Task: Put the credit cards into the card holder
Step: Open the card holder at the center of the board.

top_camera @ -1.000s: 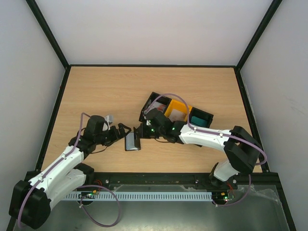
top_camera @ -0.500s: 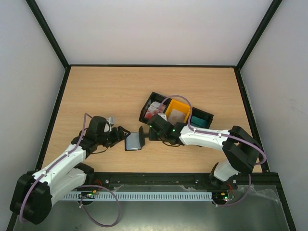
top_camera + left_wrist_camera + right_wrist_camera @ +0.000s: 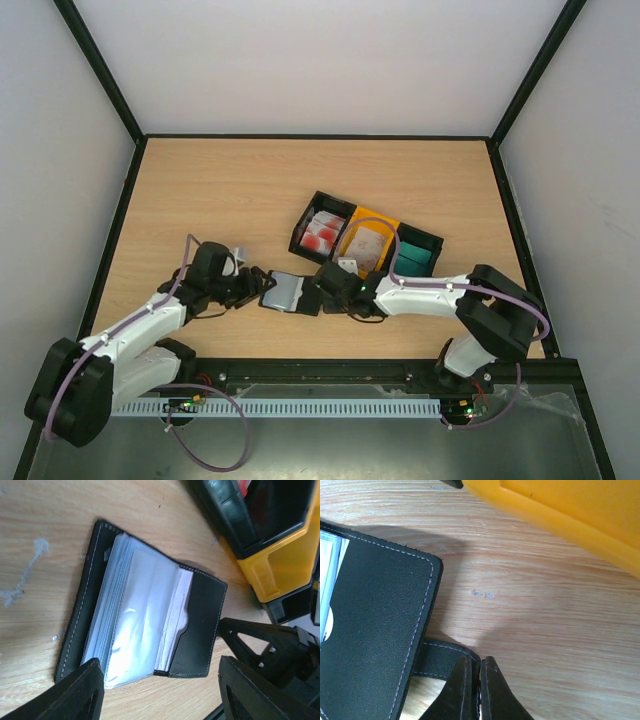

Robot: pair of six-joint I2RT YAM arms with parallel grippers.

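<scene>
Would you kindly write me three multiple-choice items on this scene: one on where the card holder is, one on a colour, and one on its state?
1. Where is the card holder?
A. in a bin
B. on the table, between the grippers
C. on top of the red cards

2. What colour is the middle bin?
A. yellow
B. blue
C. white

3. How is the card holder?
A. snapped shut
B. standing on edge
C. lying open

Key:
1 B: it lies on the wood between the left gripper and the right gripper.
2 A: its walls show yellow in the top view.
3 C: the left wrist view shows its covers flat and the clear sleeves exposed.
</scene>
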